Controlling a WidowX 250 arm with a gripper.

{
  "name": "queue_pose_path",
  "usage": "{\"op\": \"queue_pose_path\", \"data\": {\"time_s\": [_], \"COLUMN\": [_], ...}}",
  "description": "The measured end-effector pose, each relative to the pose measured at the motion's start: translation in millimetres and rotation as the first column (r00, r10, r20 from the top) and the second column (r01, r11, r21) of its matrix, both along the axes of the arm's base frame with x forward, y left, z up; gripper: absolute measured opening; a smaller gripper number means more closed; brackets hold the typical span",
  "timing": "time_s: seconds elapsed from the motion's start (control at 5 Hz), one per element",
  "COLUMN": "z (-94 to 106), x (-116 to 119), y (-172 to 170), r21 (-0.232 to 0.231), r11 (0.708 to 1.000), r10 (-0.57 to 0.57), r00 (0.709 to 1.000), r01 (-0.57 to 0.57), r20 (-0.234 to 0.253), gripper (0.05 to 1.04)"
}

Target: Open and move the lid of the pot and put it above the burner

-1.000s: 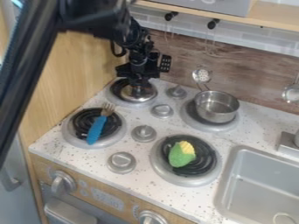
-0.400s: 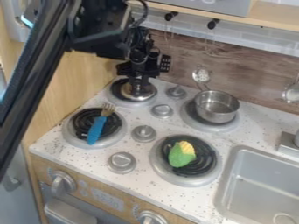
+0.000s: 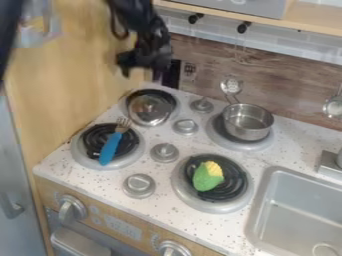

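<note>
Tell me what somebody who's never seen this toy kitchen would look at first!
Probably the bright corn in its green husk, on the lower-right burner, and the blue-handled fork lying across the lower-left one. Next come the shiny lid on the upper-left burner and the metal pot on the upper-right one, with the black robot arm above the lid.

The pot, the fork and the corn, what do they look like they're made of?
The pot looks like shiny metal, probably steel, going by its mirror-like reflections. The fork seems two-part: metallic-grey tines and an even blue handle, likely plastic. The corn has a dull green and yellow surface; plastic or fabric, I can't tell.
</note>
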State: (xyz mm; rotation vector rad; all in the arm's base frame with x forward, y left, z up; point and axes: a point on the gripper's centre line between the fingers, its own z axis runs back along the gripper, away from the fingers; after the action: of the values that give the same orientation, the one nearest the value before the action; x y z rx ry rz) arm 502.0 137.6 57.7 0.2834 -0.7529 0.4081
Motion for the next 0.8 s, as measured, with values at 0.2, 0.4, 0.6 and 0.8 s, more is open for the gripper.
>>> {"op": "queue_pose_path", "data": {"time_s": [0.2, 0.4, 0.6, 0.8], "z": [5.4, 26.8, 29.6, 25.8], "x": [-24.1, -38.8, -51.9, -60.4], "y": [-22.0, -50.2, -73.9, -87.1], "r21": [-0.043, -0.173, -0.321, -0.431], "r11": [0.997, 0.971, 0.922, 0.873], "r10": [-0.061, -0.173, -0.277, -0.379], "r00": [0.998, 0.984, 0.947, 0.875], "r01": [0.06, 0.164, 0.216, 0.23], "r20": [-0.016, -0.039, -0.16, -0.301], "gripper": [1.005, 0.999, 0.999, 0.999]}}
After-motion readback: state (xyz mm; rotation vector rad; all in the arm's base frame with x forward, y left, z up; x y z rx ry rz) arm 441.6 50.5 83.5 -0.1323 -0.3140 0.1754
